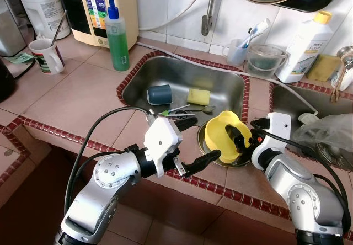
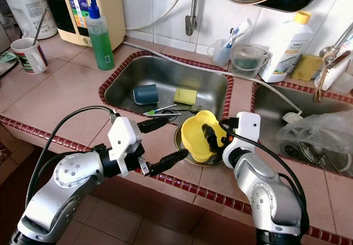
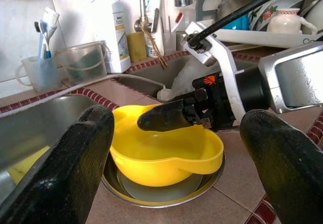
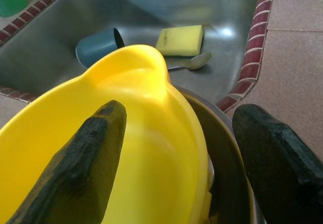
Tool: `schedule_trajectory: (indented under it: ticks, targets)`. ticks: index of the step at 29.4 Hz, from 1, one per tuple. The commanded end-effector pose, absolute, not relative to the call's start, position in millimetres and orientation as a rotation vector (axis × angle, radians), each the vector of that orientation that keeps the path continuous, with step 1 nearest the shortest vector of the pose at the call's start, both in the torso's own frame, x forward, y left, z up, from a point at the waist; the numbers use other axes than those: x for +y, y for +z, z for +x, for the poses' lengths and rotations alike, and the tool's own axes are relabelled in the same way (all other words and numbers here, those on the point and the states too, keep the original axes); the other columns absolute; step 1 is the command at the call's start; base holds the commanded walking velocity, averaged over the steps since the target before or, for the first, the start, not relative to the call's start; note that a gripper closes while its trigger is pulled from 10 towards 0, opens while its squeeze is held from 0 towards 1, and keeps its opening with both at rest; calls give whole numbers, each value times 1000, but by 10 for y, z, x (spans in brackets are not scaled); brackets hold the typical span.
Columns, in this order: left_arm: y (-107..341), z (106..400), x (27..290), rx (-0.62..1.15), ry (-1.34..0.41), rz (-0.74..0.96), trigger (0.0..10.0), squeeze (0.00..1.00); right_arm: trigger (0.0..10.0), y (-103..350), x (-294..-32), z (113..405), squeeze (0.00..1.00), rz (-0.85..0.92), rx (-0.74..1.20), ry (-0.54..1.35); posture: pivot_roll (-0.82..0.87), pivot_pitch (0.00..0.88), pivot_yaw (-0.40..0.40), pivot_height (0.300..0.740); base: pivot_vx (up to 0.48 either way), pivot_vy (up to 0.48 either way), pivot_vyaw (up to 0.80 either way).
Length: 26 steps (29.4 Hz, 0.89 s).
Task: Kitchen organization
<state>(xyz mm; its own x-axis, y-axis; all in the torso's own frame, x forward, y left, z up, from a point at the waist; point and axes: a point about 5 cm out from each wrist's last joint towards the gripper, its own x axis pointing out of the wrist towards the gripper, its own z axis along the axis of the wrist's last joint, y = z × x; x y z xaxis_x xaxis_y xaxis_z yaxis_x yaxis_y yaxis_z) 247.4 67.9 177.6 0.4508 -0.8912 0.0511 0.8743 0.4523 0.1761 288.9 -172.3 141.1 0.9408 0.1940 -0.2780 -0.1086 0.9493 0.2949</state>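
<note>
A yellow plastic bowl with a pour lip sits tilted inside a shallow steel dish on the tiled counter between two sinks. My right gripper straddles the bowl's right rim. One finger is inside the bowl and the other is outside, above the steel dish; the fingers stand wide apart, open. My left gripper is open just left of the bowl, not touching it, its lower finger reaching along the dish's front edge.
The left sink holds a blue cup on its side, a yellow sponge and a spoon. A green soap bottle and a white mug stand at the back left. A plastic bag lies by the right sink.
</note>
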Motion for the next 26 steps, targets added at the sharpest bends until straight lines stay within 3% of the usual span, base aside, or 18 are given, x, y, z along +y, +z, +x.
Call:
schedule_trajectory:
  ticks: [1,26]
  targets:
    - [1818,2449,655,-161,-1098,135,10000,0,0,1406,-1757,2902,0,299,320,141,47,73,-70,740,0,0,0]
    - [1849,2482,670,-170,-1083,141,10000,0,0,1423,-1776,2903,0,322,326,130,44,82,-65,740,0,0,0]
